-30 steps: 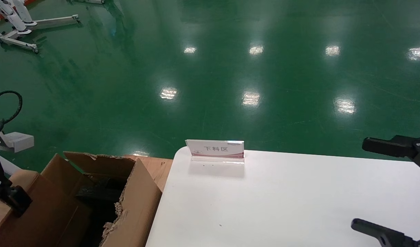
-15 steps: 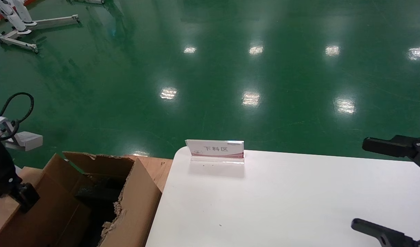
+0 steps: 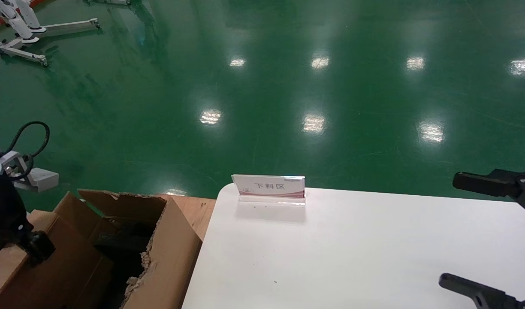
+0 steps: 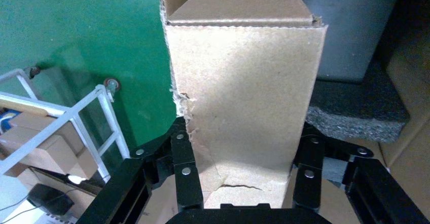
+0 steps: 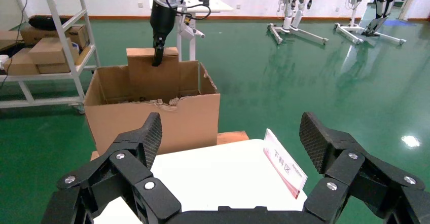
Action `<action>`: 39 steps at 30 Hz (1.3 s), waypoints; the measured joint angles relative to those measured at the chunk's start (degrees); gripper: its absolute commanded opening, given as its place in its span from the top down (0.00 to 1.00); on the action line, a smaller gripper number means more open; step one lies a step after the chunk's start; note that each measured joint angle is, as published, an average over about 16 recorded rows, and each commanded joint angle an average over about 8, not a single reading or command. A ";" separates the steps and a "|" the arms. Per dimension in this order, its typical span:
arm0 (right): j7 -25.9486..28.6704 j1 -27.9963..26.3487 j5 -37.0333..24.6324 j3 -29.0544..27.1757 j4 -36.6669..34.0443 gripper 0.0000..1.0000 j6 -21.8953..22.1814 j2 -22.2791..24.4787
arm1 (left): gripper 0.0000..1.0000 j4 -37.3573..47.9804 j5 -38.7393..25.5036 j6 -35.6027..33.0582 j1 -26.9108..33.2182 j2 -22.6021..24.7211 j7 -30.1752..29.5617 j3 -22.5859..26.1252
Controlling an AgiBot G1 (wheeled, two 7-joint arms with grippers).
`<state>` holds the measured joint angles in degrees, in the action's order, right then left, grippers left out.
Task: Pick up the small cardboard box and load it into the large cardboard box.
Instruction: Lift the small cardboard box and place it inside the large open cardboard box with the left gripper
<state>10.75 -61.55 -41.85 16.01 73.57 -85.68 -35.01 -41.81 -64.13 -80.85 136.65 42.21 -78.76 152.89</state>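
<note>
1. At the left edge of the scene, the small box [image 3: 13,274] is being held by the left gripper [image 3: 33,251], whose fingers [image 4: 183,171] are being pressed against two opposite sides of the carton.
2. In the left wrist view, the small box [image 4: 243,112] is being shown end-on between the fingers, with a torn edge on one side and a crack near the gripped end.
3. In the right wrist view, the small box [image 5: 152,71] is being hung upright from the left gripper [image 5: 157,57], over the middle of the big box [image 5: 152,115], its lower part being hidden behind the carton's wall.
4. The big box [image 3: 168,253] is being kept open-topped just left of the table [image 3: 352,257], with ragged flap edges and black foam [image 3: 125,242] inside.
5. Foam [image 4: 355,110] is also being seen past the small box in the left wrist view.
6. The right gripper [image 3: 481,236] is being held over the right edge of the table, its fingers [image 5: 147,138] being spread wide apart with nothing between them.
7. A sign [image 3: 269,188] is being displayed at the table's far left corner, well apart from both grippers.
8. A shelf rack [image 5: 45,46] with cartons is being seen beyond the big box in the right wrist view.
</note>
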 measured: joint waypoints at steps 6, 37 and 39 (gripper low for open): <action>0.00 0.00 0.00 0.00 0.00 0.00 0.00 0.00 | 1.00 0.91 0.21 1.03 -1.98 0.23 0.44 -0.45; 0.00 0.00 0.00 0.00 0.00 0.00 0.00 0.00 | 0.00 5.74 2.60 5.04 -13.57 0.80 1.69 -2.87; 0.00 0.00 0.00 0.00 0.00 0.00 0.00 0.00 | 0.00 5.97 2.73 5.08 -13.97 0.87 1.68 -2.97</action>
<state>10.75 -61.55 -41.85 16.01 73.57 -85.68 -35.01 -35.84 -61.40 -75.77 122.68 43.08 -77.08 149.93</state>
